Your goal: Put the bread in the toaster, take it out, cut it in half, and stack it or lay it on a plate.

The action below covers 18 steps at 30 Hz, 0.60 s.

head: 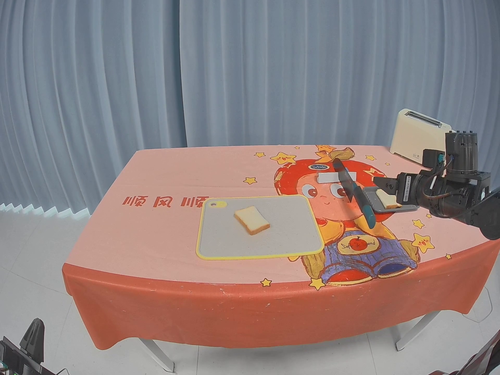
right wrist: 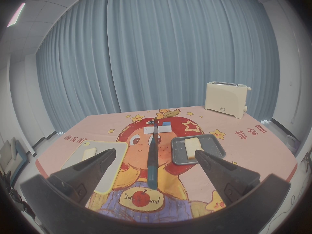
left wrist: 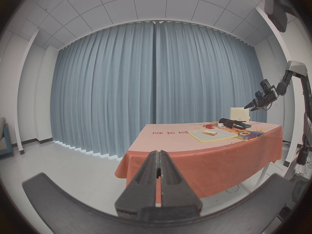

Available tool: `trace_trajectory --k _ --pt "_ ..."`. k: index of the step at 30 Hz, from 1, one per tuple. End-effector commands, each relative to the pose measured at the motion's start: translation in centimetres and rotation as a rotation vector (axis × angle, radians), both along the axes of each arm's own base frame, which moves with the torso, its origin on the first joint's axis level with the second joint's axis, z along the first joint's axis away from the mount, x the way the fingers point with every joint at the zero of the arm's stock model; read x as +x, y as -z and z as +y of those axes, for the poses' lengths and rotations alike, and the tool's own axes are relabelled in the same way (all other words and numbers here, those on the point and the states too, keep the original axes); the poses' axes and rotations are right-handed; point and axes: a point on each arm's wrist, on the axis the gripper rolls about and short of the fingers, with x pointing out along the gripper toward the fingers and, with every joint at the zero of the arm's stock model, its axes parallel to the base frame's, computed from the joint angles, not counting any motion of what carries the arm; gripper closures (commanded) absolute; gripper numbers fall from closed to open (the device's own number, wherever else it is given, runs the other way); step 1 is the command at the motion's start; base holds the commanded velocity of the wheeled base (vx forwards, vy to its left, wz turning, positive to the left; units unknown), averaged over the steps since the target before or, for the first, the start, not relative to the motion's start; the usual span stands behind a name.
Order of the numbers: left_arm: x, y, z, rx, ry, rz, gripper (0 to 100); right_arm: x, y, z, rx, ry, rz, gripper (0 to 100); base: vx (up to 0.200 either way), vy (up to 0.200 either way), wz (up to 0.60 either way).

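Bread half (head: 252, 220), pale, brown-crusted, lies on board (head: 284, 238); right fingers (right wrist: 88, 171) spread, left fingers (left wrist: 146, 179) pressed together.

An orange-pink tablecloth (head: 166, 183) covers the table and hangs over its front edge. On it are printed a cartoon figure (head: 323, 200) with a red head, yellow stars and red characters (head: 165, 201). A small white strip (head: 329, 177) lies on the figure's forehead. 2 white table legs (head: 156, 354) show under the cloth. Behind the table hangs a blue-grey pleated curtain (head: 260, 53). The floor (head: 31, 246) has light tiles, and the ceiling (left wrist: 146, 4) has square panels.
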Motion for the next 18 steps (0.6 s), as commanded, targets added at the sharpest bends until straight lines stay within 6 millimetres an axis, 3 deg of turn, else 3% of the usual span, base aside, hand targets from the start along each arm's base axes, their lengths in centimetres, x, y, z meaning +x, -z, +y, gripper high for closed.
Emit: trace_trajectory --k 1,6,18 --pt "0.0 0.5 0.0 0.0 0.0 0.001 100 -0.3 0.2 0.5 -0.003 -0.016 0.005 0 0.0 0.0 0.0" --pt "0.0 0.5 0.0 0.0 0.0 0.001 100 -0.7 0.7 1.5 -0.008 -0.053 0.023 0 0.0 0.0 0.0" --pt "0.0 0.5 0.0 -0.011 0.0 0.001 100 -2.2 0.9 3.3 -0.019 -0.107 0.03 0 0.0 0.2 0.0"
